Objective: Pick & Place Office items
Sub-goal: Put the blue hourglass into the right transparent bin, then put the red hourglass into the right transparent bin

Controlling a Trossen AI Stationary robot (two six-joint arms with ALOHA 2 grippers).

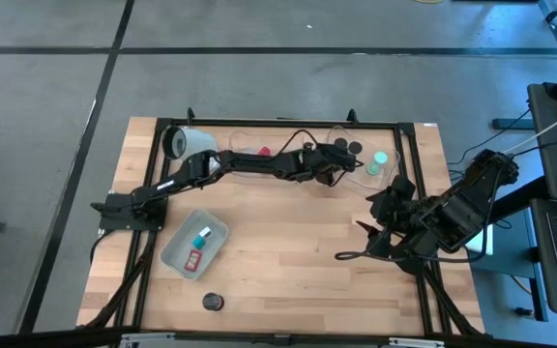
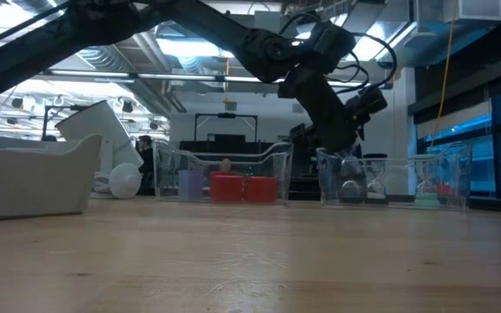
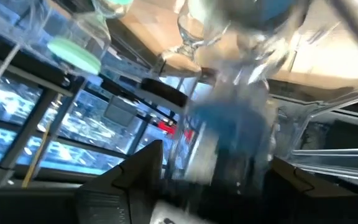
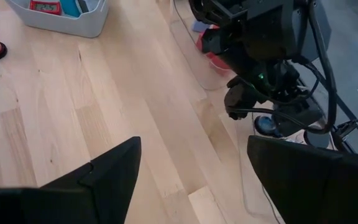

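At the far edge of the table, your left gripper (image 1: 335, 172) reaches into the clear tray (image 2: 446, 178) holding the black cylinders (image 1: 347, 147) and the mint-green disc (image 1: 381, 157); its fingers stand half open, but you cannot tell whether they hold anything. Your right gripper (image 4: 191, 180) waits open and empty at the table's right side. A teal piece (image 1: 202, 235) and a red card (image 1: 194, 257) lie in the grey-blue tray (image 1: 177, 249).

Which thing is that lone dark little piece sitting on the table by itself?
Start at the grey-blue plastic tray on the left half of the wooden table. Toward the near edge from it sits a short red and black piece, alone on bare wood, unlike the pieces inside trays.
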